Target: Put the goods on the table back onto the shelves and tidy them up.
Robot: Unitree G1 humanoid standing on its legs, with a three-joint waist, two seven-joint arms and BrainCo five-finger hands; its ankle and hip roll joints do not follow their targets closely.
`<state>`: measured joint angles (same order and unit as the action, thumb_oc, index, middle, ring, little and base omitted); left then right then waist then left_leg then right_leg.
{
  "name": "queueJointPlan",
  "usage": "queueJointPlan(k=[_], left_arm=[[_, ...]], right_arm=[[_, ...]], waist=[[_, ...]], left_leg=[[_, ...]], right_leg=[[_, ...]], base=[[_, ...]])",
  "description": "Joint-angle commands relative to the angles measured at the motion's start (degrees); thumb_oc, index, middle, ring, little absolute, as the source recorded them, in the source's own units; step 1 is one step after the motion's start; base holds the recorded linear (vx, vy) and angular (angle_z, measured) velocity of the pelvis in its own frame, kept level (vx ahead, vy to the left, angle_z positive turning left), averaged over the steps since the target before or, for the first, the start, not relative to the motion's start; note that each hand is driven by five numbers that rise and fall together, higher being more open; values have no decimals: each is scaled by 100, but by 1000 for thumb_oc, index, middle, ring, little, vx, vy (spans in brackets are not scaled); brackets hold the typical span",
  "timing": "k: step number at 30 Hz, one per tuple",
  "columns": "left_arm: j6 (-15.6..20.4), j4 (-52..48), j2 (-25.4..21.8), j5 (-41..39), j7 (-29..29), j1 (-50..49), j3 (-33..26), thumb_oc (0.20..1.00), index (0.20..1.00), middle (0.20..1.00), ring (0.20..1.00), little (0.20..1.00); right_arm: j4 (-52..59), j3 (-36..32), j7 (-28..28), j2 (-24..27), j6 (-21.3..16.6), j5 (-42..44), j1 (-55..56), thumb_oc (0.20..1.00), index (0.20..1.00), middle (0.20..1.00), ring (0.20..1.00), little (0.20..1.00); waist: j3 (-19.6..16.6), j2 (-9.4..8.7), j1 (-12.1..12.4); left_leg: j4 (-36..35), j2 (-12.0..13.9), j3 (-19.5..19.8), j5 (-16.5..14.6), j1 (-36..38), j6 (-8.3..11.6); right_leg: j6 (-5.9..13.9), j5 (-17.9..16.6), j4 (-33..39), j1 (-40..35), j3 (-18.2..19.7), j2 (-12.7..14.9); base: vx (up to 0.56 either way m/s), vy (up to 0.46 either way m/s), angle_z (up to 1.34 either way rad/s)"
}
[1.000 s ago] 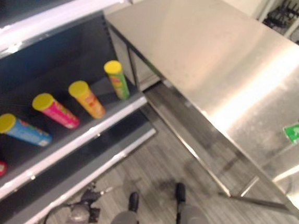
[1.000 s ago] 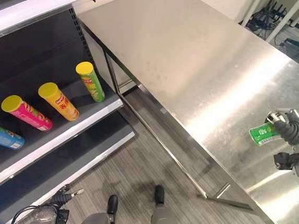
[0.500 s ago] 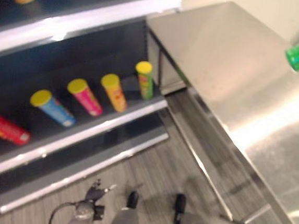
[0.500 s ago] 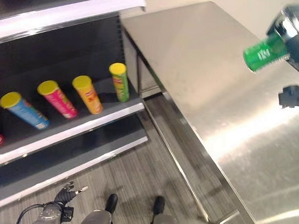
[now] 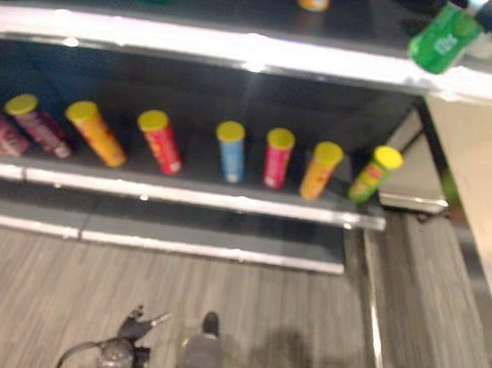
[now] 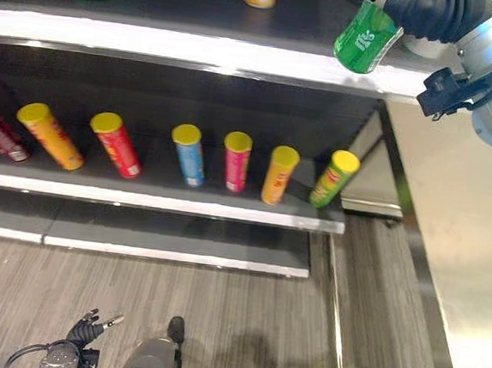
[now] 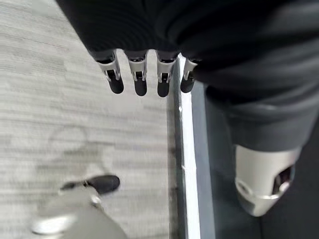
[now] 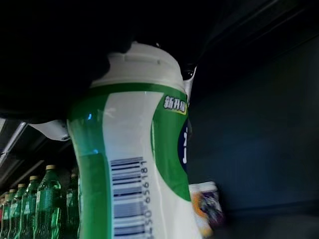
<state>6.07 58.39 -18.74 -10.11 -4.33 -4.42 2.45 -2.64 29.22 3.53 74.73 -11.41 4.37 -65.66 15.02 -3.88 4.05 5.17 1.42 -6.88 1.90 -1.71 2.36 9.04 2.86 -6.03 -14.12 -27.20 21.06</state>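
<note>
Right eye view: right hand (image 6: 434, 9) fingers curled round green bottle (image 6: 367, 37), tilted over upper shelf (image 6: 197, 49) edge; left hand (image 7: 149, 30) fingers straight.

Head stereo pair looking down at shelves (image 6: 197, 51), wrist cameras very close, left facing floor (image 7: 60, 99), right facing shelves

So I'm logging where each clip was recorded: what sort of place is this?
Probably a shop mock-up or small store: display shelves, a row of yellow-lidded snack tubes on the lower shelf, green bottles lined up, and a steel table alongside.
</note>
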Motion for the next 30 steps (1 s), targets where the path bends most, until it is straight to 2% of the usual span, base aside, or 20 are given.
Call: queueJointPlan(k=[1,2,4,5,6,7,8,10,18,30], left_arm=[[90,-100,-292,-27,-28,31,326,1000,1000,1000,1000,1000],[90,-99,-285,-27,-28,32,323,1000,1000,1000,1000,1000],[131,-132,-430,-140,-1,128,404,1000,1000,1000,1000,1000],[131,-131,-402,-140,-1,132,397,1000,1000,1000,1000,1000],[156,-135,-465,-208,12,174,403,1000,1000,1000,1000,1000],[182,-116,-562,-283,24,293,442,1000,1000,1000,1000,1000],[189,-129,-633,-225,-29,343,431,1000,1000,1000,1000,1000],[192,-125,-640,-344,44,340,428,1000,1000,1000,1000,1000],[203,104,-439,-348,-68,347,499,1000,1000,1000,1000,1000],[181,282,-223,-353,-179,303,607,1000,1000,1000,1000,1000]], right_arm=[[-826,636,273,33,275,-218,-823,200,200,200,200,200],[-835,665,274,30,272,-215,-854,200,200,200,200,200],[-1190,1032,204,25,343,-174,-1259,200,200,200,200,200],[-1218,1129,206,18,338,-163,-1359,200,200,200,200,200],[-1382,1347,183,-20,330,-103,-1607,200,200,200,200,200],[-1653,1727,189,-182,295,44,-2015,200,200,200,200,200],[-1814,1824,223,-147,314,34,-2165,200,200,200,200,200],[-2059,2130,113,-235,368,78,-2528,200,200,200,200,200],[-2788,2361,-34,-808,414,25,-2632,200,200,200,200,200],[-3586,2237,20,-1467,530,-547,-2431,200,200,200,200,200]], waist=[[-392,-59,-6],[-400,-55,-16],[-410,-50,-77],[-430,-23,-91],[-413,3,-98],[-336,40,-158],[-301,41,-177],[-228,-27,-183],[-412,-145,-104],[-506,-157,14]], left_leg=[[485,130,308,-1060,-79,431],[488,124,312,-1059,-92,427],[429,130,551,-1012,-140,436],[417,132,551,-995,-165,433],[393,176,634,-989,-157,451],[355,197,732,-984,-108,464],[468,147,882,-1003,-172,476],[482,93,1001,-1004,-105,511],[297,342,1124,-917,43,625],[173,348,1238,-873,73,638]], right_leg=[[115,-30,-1074,500,406,342],[119,-33,-1074,508,401,347],[136,43,-1088,783,1035,41],[135,23,-1073,807,1034,36],[130,248,-953,965,1318,-173],[113,467,-541,1374,1661,-604],[236,537,-338,1302,1926,-697],[186,524,-299,1334,2205,-858],[58,598,127,910,1942,-1012],[17,672,190,690,1582,-982]], base=[[61,137,63],[35,67,88],[47,-17,84],[54,-28,61],[78,-56,46],[95,-95,4],[106,-76,-15],[96,-60,56],[67,-106,25],[35,-36,18]])
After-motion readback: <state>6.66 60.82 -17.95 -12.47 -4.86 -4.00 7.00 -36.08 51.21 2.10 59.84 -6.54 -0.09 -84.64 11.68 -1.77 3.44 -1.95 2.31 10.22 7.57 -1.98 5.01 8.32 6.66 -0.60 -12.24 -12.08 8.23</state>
